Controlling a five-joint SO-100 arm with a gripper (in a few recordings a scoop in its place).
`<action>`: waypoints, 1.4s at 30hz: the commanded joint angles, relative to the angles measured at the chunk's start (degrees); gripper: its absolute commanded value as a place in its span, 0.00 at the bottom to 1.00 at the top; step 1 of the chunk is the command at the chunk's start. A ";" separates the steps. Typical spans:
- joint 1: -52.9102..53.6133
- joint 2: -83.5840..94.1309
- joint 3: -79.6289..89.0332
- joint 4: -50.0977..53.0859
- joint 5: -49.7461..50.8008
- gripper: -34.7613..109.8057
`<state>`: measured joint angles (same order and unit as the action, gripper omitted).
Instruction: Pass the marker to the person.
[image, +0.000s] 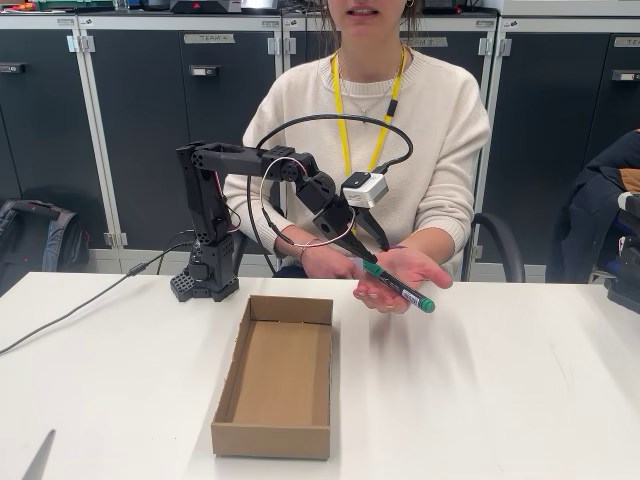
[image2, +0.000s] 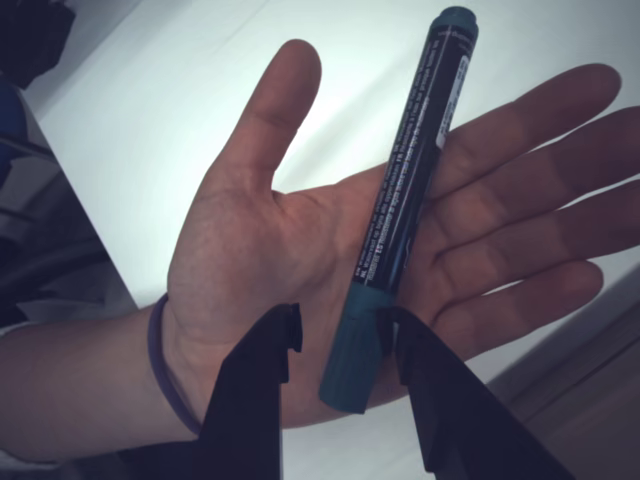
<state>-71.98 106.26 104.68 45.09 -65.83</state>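
Observation:
The marker (image2: 405, 200), dark-barrelled with a green cap and green end, lies across the person's open palm (image2: 250, 260); a purple wristband (image2: 160, 370) circles the wrist. My gripper (image2: 340, 330) is open, its black fingers straddling the cap end: the right finger touches the cap and the left stands a little apart. In the fixed view the person (image: 430, 130), in a cream sweater with a yellow lanyard, sits behind the table and holds a hand (image: 415, 268) out under the marker (image: 400, 287). The gripper (image: 362, 255) reaches down to the marker's upper end.
An open cardboard tray (image: 228, 385) stands on the white table (image: 500, 400) in front of the arm's base (image: 205, 280). A cable runs off to the left across the table. Dark cabinets line the back wall.

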 joint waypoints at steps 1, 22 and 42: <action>0.18 4.22 0.09 -1.41 -0.26 0.34; 0.88 4.39 0.44 -2.46 -0.44 0.34; 1.67 4.75 1.41 -3.96 -0.70 0.34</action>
<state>-70.84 107.14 106.52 42.28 -66.01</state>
